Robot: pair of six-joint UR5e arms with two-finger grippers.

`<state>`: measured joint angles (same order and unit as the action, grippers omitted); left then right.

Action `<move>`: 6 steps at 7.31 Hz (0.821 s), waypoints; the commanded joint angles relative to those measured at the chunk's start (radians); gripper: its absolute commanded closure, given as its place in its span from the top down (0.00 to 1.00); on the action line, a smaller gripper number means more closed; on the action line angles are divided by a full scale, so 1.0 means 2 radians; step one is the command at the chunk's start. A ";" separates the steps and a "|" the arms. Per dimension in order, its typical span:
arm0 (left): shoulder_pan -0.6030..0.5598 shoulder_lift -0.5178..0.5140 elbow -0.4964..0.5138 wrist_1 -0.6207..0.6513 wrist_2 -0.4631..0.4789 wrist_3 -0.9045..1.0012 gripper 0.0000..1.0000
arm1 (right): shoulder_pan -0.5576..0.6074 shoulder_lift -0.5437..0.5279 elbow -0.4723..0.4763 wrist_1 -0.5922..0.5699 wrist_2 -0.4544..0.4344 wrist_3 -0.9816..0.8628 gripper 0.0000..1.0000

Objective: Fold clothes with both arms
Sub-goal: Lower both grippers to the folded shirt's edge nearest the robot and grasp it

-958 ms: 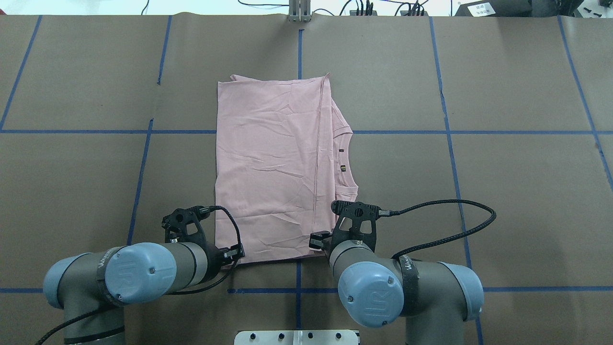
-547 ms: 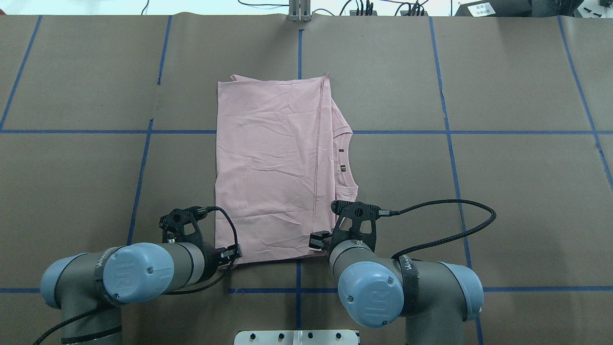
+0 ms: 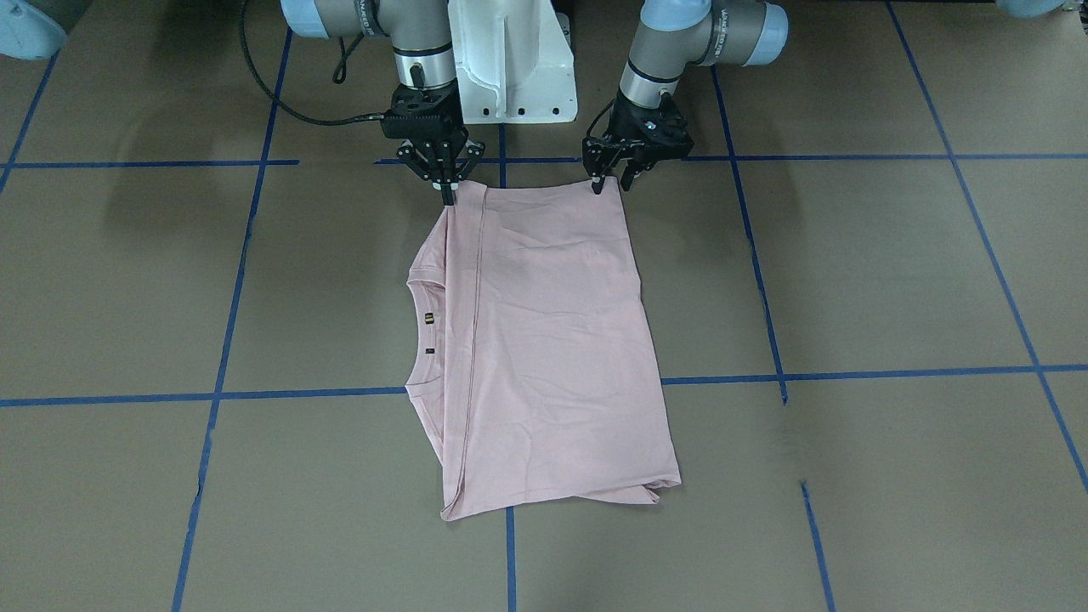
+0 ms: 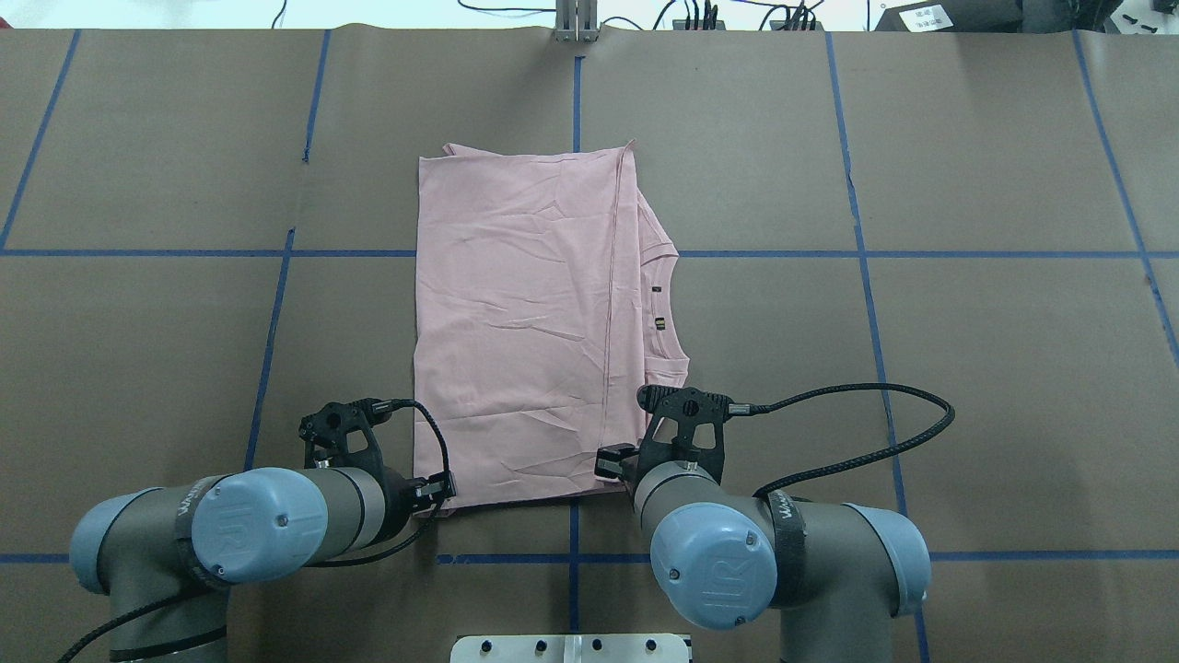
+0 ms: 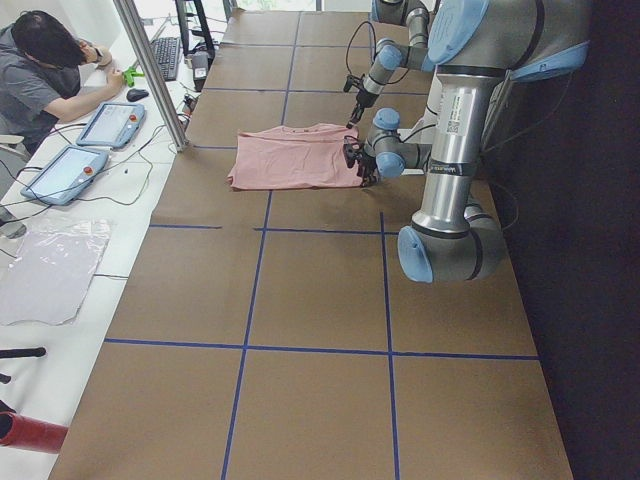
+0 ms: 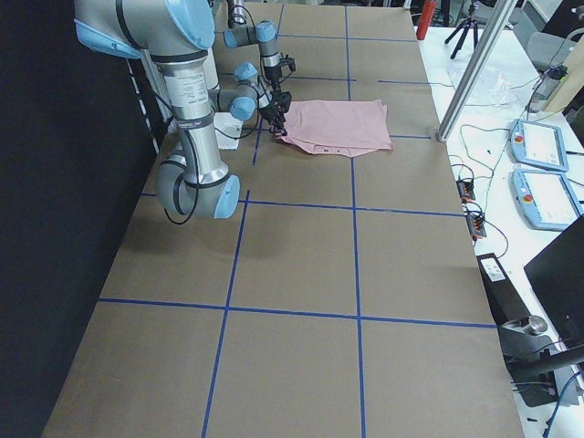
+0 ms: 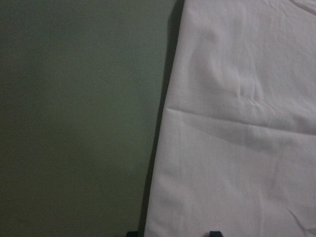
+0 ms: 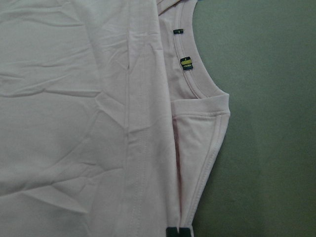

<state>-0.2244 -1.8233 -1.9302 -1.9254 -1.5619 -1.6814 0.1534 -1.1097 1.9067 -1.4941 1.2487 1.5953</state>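
The clothes are one pale pink T-shirt [image 4: 516, 322] lying folded into a tall rectangle, print hidden. Its ribbed collar [image 4: 665, 304] with small tags sticks out on the right. In the front-facing view my right gripper [image 3: 447, 194] has its fingers pinched together on the shirt's near corner below the collar. The right wrist view shows two dark fingertips side by side on the hem. My left gripper [image 3: 614, 181] stands open at the other near corner. Its fingertips [image 7: 213, 233] sit apart, with the shirt's side edge [image 7: 163, 123] between them.
Brown paper with blue tape lines [image 4: 571, 558] covers the table. The white pedestal base [image 4: 571, 647] sits between the arms. A black cable [image 4: 875, 442] loops out from the right wrist. A person [image 5: 45, 70] and tablets [image 5: 110, 122] are beyond the far edge.
My left arm and gripper have slid a little to the left along the shirt's near edge, toward its corner. The right arm and the shirt have stayed still.
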 commanded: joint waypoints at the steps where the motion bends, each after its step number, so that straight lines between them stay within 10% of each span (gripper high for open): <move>1: 0.002 -0.001 0.002 -0.001 -0.001 0.001 0.57 | 0.000 0.000 0.000 0.000 0.000 0.000 0.00; 2: 0.003 -0.001 0.002 -0.001 -0.001 0.001 0.51 | 0.000 0.000 0.000 0.000 0.000 0.000 0.00; 4: 0.005 -0.003 0.003 -0.001 -0.001 0.001 0.00 | 0.001 0.000 0.000 0.000 0.000 0.000 0.00; 6: 0.004 -0.003 -0.005 -0.001 -0.001 0.003 0.00 | 0.002 -0.001 0.000 0.000 0.000 -0.001 0.00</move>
<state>-0.2157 -1.8289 -1.9302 -1.9273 -1.5635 -1.6780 0.1553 -1.1110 1.9067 -1.4941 1.2486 1.5950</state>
